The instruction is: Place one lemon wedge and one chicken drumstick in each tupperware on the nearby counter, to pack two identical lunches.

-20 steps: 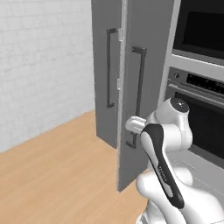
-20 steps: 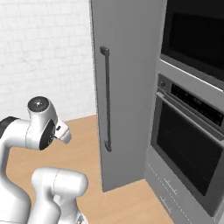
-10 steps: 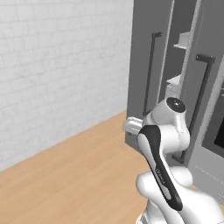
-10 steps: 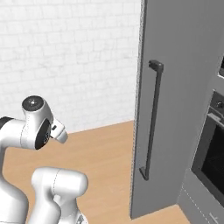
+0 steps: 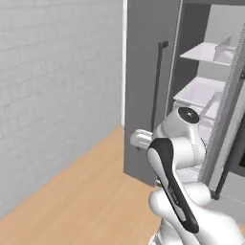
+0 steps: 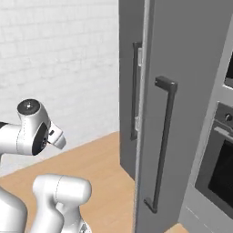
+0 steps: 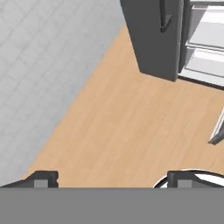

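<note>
The lemon wedge, chicken drumstick, tupperware and counter are out of view. My gripper (image 7: pixel 113 178) points down at a light wooden floor (image 7: pixel 131 118). It is open, its two dark fingertips (image 7: pixel 42 177) set wide apart with nothing between them. In the left base view the arm is folded up close to the base, with the hand (image 5: pixel 141 139) held in front of a tall grey fridge (image 5: pixel 143 91).
The fridge stands with its right door open, and white shelves (image 5: pixel 203 91) show inside. One door with a dark bar handle (image 6: pixel 163 145) juts toward me in the right base view. A built-in oven (image 6: pixel 217 173) sits to its right. A white brick wall (image 5: pixel 52 95) runs along the left.
The whole picture has shifted, so the base has moved. The fridge now sits further right in the left base view with its inside showing. The arm keeps its pose and the gripper stays open.
</note>
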You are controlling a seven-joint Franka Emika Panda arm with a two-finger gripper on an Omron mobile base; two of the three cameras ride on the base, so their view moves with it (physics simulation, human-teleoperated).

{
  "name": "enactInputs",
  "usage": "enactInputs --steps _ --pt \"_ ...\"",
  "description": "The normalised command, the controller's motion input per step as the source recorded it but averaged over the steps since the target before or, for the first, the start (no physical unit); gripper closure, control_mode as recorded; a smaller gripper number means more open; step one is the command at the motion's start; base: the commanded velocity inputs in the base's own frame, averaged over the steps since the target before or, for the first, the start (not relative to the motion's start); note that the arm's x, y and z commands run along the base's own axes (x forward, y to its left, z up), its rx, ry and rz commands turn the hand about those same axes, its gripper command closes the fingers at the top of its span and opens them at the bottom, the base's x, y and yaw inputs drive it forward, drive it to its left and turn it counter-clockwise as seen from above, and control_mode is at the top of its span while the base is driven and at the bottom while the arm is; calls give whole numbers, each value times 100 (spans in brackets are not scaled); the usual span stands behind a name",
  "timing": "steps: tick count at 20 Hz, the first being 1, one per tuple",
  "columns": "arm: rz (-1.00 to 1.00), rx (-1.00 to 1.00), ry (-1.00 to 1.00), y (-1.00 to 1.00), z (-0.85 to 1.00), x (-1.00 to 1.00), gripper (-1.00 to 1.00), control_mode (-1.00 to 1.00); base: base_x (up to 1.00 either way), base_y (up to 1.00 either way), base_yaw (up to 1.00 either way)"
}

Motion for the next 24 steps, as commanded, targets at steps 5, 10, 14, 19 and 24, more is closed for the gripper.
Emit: enactInputs --steps 5,10,14,19,24 --pt "0 0 0 0 0 0 -100 100 55 23 -84" --pt "0 0 0 0 0 0 -100 100 90 93 -62" --pt "0 0 0 0 0 0 -100 100 89 74 -58" --pt "0 0 0 0 0 0 -100 100 30 4 -77" --pt "0 0 0 0 0 0 -100 100 3 0 -9"
